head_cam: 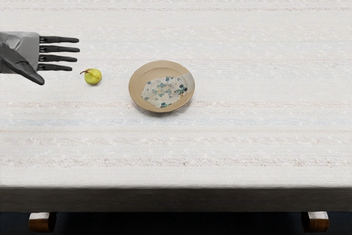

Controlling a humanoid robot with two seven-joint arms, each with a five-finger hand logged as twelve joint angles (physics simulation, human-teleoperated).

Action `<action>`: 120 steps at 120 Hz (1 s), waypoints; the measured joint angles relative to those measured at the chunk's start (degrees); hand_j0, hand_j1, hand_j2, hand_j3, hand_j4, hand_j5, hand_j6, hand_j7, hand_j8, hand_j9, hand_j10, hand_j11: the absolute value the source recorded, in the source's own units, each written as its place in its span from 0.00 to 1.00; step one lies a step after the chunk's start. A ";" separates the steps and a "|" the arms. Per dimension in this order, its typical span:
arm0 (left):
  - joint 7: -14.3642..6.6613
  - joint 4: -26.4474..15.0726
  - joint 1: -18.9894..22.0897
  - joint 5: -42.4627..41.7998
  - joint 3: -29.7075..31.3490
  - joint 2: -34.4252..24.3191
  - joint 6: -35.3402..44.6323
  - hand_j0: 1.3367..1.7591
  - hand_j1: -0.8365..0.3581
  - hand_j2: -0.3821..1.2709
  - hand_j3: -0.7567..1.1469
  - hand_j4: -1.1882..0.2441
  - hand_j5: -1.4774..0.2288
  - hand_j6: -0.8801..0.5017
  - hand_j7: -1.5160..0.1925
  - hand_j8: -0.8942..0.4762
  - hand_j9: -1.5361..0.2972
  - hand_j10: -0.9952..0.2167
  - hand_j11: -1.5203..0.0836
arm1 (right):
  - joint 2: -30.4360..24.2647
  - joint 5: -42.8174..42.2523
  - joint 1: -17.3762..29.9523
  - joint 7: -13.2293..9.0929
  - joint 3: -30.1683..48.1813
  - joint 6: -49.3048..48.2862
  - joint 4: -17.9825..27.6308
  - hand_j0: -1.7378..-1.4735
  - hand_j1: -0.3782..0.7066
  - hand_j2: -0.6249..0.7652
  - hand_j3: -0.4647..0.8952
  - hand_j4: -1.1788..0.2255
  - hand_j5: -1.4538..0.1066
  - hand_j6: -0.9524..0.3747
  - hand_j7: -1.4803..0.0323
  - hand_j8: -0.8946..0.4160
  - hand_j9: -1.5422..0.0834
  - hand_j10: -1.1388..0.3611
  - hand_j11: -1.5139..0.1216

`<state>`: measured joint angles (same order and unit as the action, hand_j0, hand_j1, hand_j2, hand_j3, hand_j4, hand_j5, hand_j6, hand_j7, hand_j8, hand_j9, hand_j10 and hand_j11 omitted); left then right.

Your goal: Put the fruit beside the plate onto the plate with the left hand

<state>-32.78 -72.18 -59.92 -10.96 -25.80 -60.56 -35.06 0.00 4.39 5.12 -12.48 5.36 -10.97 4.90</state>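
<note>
Bright even light, faint soft shadows, slightly blurry render

We see only our dark grey, metal-looking left hand [34,54], which enters from the left edge with no wrist showing. Its four slim black fingers [58,49] are straight and slightly apart, pointing right, stacked one above another. The thumb [26,71] angles down and to the right, away from the palm. The palm seems to face downward, though the angle makes that hard to judge. It grips nothing.
</note>
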 joint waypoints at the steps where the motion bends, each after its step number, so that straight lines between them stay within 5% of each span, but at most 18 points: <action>1: 0.00 -0.07 0.00 0.01 0.00 0.00 0.00 0.76 0.98 0.23 0.40 0.82 0.86 0.63 0.88 0.65 0.83 0.81 0.94 | 0.00 0.00 0.00 0.00 -0.01 0.00 0.00 0.30 0.03 0.45 0.34 0.84 0.93 0.72 0.98 0.68 0.95 0.76 0.93; 38: -0.04 -0.89 -2.53 3.68 -0.21 1.48 0.00 0.76 0.98 0.23 0.40 0.82 0.86 0.63 0.88 0.65 0.83 0.81 0.94 | 0.00 0.00 -0.16 0.00 -0.01 0.29 0.00 0.30 0.03 0.45 0.34 0.84 0.93 0.72 0.98 0.68 0.95 0.76 0.93; 91: -1.90 -2.19 -8.14 38.56 -0.94 11.19 0.17 0.76 0.98 0.23 0.40 0.82 0.86 0.62 0.88 0.64 0.83 0.81 0.94 | 0.00 0.00 -0.39 0.00 0.00 0.27 0.02 0.30 0.03 0.45 0.34 0.84 0.93 0.72 0.98 0.68 0.95 0.76 0.93; 120: -2.19 -4.09 -8.32 57.95 -0.27 21.62 10.24 0.76 0.97 0.23 0.40 0.81 0.85 0.62 0.87 0.63 0.82 0.80 0.93 | 0.00 0.00 -0.43 0.00 -0.05 0.21 0.02 0.30 0.03 0.45 0.34 0.84 0.93 0.72 0.98 0.68 0.95 0.76 0.93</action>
<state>-34.97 -76.27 -68.24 46.99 -26.08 -38.94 -24.82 0.00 4.40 4.69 -12.48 5.31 -10.76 4.92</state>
